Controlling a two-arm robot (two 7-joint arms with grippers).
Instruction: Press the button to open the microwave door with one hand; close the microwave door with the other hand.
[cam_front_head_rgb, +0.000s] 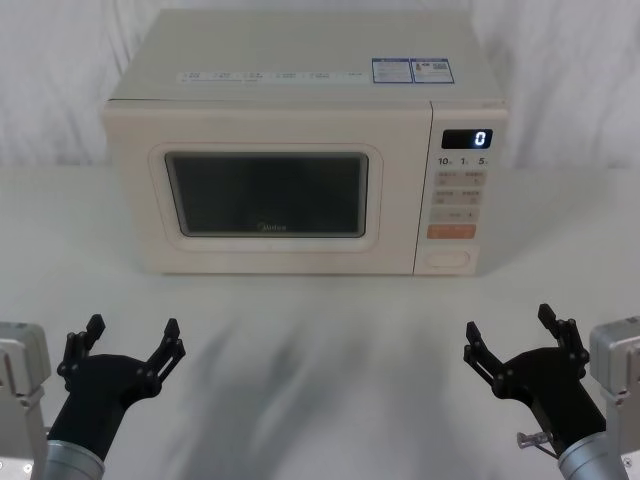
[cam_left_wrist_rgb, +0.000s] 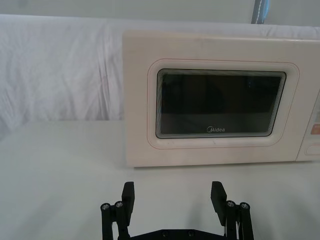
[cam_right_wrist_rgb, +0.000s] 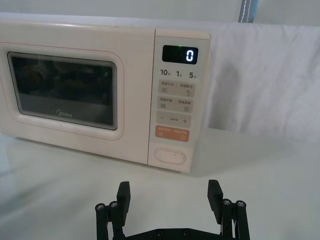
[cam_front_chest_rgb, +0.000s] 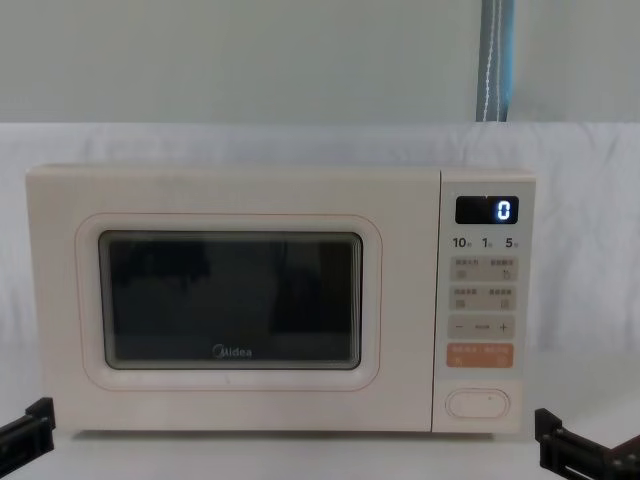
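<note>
Left hand (cam_front_head_rgb: 128, 346) spread, empty | right hand (cam_front_head_rgb: 515, 334) spread, empty | microwave door (cam_front_head_rgb: 268, 195) closed | both short of microwave (cam_front_head_rgb: 300, 140) on table (cam_front_head_rgb: 320, 330)

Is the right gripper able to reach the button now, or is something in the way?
Probably yes: the right gripper, open, sits in front of the panel, with bare table between it and the button.

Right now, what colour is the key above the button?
Orange key, clearest in the right wrist view.

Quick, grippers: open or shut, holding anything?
Left black two-fingered gripper: open, empty, low before the cream microwave door, which is shut.
Right black two-fingered gripper: open, empty, short of the wide cream pill-shaped button.
</note>
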